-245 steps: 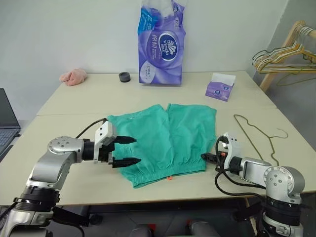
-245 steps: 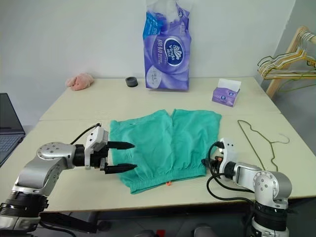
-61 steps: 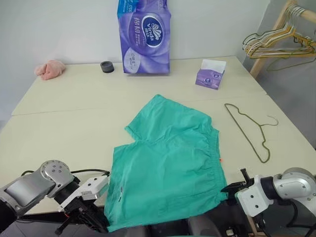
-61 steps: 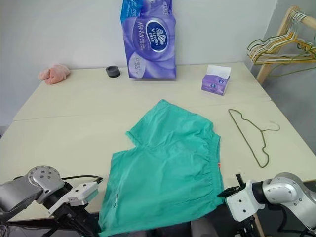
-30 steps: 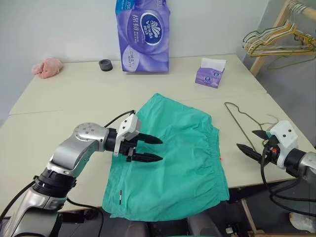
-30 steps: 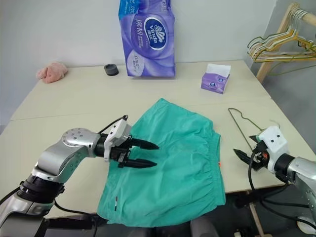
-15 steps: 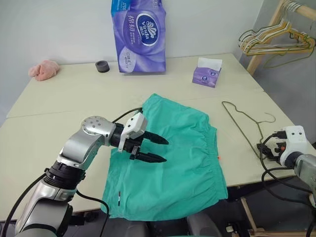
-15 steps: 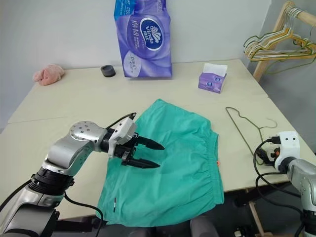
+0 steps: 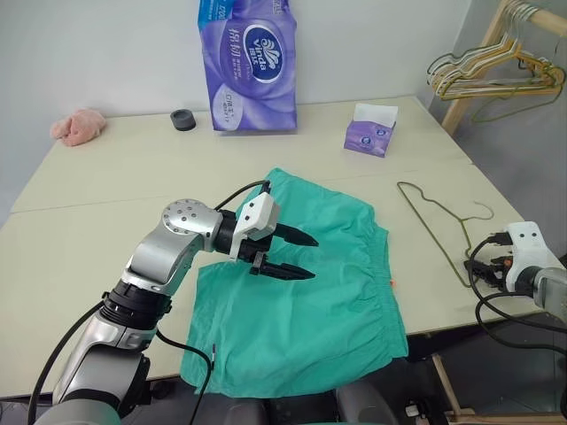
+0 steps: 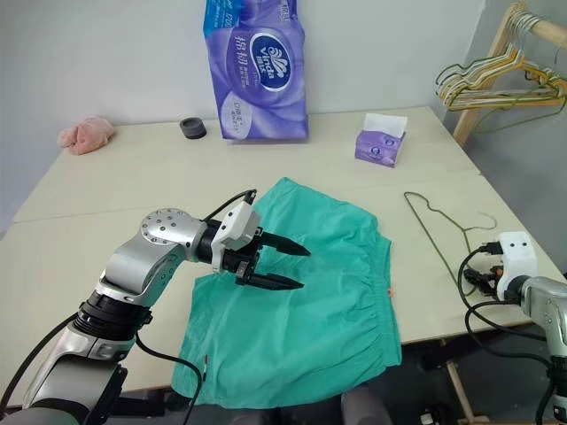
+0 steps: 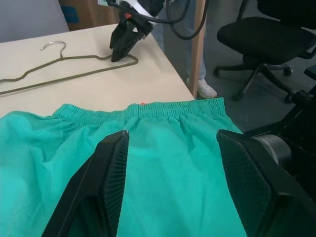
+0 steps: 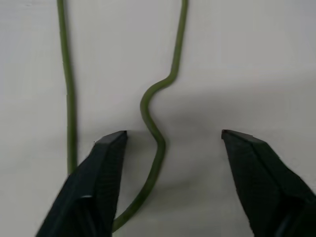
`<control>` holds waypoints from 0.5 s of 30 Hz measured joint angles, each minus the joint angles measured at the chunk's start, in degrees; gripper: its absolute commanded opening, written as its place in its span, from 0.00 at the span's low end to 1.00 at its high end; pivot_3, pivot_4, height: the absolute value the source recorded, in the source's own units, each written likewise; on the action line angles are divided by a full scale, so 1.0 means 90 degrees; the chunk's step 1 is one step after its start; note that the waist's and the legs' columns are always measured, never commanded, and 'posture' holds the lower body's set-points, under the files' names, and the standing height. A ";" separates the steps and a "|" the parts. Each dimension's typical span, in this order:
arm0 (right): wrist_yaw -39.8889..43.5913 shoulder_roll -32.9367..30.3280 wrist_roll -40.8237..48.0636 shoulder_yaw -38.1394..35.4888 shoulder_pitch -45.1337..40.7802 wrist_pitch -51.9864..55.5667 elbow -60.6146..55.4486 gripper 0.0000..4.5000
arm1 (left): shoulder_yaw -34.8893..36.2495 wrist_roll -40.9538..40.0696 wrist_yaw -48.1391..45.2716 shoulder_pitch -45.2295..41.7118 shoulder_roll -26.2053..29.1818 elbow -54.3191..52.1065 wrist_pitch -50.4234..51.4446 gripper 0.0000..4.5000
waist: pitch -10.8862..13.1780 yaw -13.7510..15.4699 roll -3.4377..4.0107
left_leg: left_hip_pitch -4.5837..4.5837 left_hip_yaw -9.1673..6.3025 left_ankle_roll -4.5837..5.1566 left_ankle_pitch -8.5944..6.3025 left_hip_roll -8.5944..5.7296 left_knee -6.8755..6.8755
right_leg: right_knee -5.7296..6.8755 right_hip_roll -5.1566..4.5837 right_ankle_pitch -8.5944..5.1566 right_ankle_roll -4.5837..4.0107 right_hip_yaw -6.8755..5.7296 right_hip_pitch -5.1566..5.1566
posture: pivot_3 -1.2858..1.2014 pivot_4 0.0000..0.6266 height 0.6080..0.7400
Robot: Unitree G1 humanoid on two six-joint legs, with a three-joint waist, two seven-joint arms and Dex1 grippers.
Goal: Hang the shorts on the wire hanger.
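- the shorts [image 9: 306,283] lie flat across the near edge of the table [image 9: 106,221], their near hem hanging a little over that edge, the gathered waistband turned toward the right gripper's side; spread like this, i judge, so the waistband is easy to reach with a hanger.
- the left gripper [image 9: 292,257] hovers just above the middle of the shorts, pointing across them toward the waistband. its two black fingers stand apart with nothing between them; in the left wrist view the teal cloth lies beyond the spread fingers [image 11: 111,168], not pinched. it looks posed to pin or lift the cloth once the hanger arrives.
- the right gripper [image 12: 173,143] sits at the table's right edge, tipped down over the near corner of the wire hanger [image 9: 434,226]. in the right wrist view its fingers stand wide, one on each side of a kinked stretch of green wire, with bare table showing between wire and finger: straddling, not gripping yet. closing here would likely catch that bend.
- beyond the right gripper the hanger lies flat, well apart from the shorts, hook pointing away.
- farther off, past both grippers: a small tissue box [image 9: 369,137], a tall purple tissue pack [image 9: 251,66], a black ring [image 9: 183,119], a pink cloth lump [image 9: 78,126].
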 measured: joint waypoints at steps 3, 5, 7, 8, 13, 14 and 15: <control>-0.0038 0.0107 -0.0061 0.0080 0.0024 0.0041 -0.0156 0.25 | 0.0012 0.0048 0.0034 0.0000 -0.0002 0.0019 -0.0043 0.67 | -0.0013 0.0007 -0.0020 | 0.0000 -0.0002 0.0000 0.0000 0.0000 0.0001 | -0.0001 -0.0001 -0.0004 0.0007 -0.0001 0.0002 | 0.43 0.15 1.00; -0.0073 0.0212 -0.0067 0.0087 0.0050 0.0052 -0.0226 0.08 | 0.0015 0.0076 0.0123 0.0000 -0.0029 0.0031 -0.0072 0.67 | -0.0027 0.0005 -0.0036 | 0.0001 -0.0003 0.0000 0.0000 0.0000 0.0002 | -0.0001 -0.0002 -0.0003 0.0007 -0.0001 0.0005 | 0.43 0.14 1.00; -0.0150 0.0264 -0.0129 0.0095 0.0087 0.0029 -0.0237 0.01 | 0.0053 0.0109 0.0205 0.0000 -0.0079 0.0057 -0.0130 0.67 | -0.0034 0.0012 -0.0041 | 0.0002 -0.0004 -0.0001 0.0000 0.0000 0.0004 | -0.0001 -0.0007 -0.0003 0.0008 -0.0002 0.0007 | 0.43 0.14 1.00; -0.0171 0.0263 -0.0186 0.0100 0.0094 -0.0039 -0.0214 0.01 | 0.0070 0.0144 0.0279 0.0000 -0.0093 0.0085 -0.0166 0.67 | -0.0034 0.0015 -0.0042 | 0.0001 -0.0003 -0.0001 0.0000 0.0000 0.0006 | -0.0002 -0.0009 -0.0001 0.0012 -0.0001 0.0007 | 0.43 0.14 1.00; -0.0308 0.0114 -0.0652 0.0128 0.0105 -0.0607 0.0153 0.01 | 0.0341 0.0294 0.0716 -0.0166 -0.0255 0.0666 -0.0285 0.67 | -0.0034 0.0039 -0.0041 | -0.0002 0.0004 -0.0001 0.0000 -0.0009 0.0012 | -0.0004 -0.0018 0.0006 0.0027 0.0005 0.0004 | 0.43 0.14 1.00; -0.0319 0.0073 -0.0750 0.0128 0.0109 -0.0680 0.0220 0.01 | 0.0404 0.0328 0.0794 -0.0221 -0.0255 0.0787 -0.0306 0.67 | -0.0034 0.0031 -0.0041 | -0.0001 0.0006 -0.0001 0.0000 -0.0009 0.0012 | -0.0004 -0.0017 0.0006 0.0026 0.0007 0.0004 | 0.43 0.14 1.00; -0.0321 -0.0014 -0.0889 0.0162 0.0130 -0.0850 0.0280 0.01 | 0.0455 0.0397 0.0915 -0.0328 -0.0271 0.0983 -0.0365 0.67 | -0.0033 0.0024 -0.0038 | -0.0002 0.0007 -0.0001 0.0000 -0.0010 0.0011 | -0.0004 -0.0017 0.0006 0.0026 0.0008 0.0001 | 0.43 0.14 1.00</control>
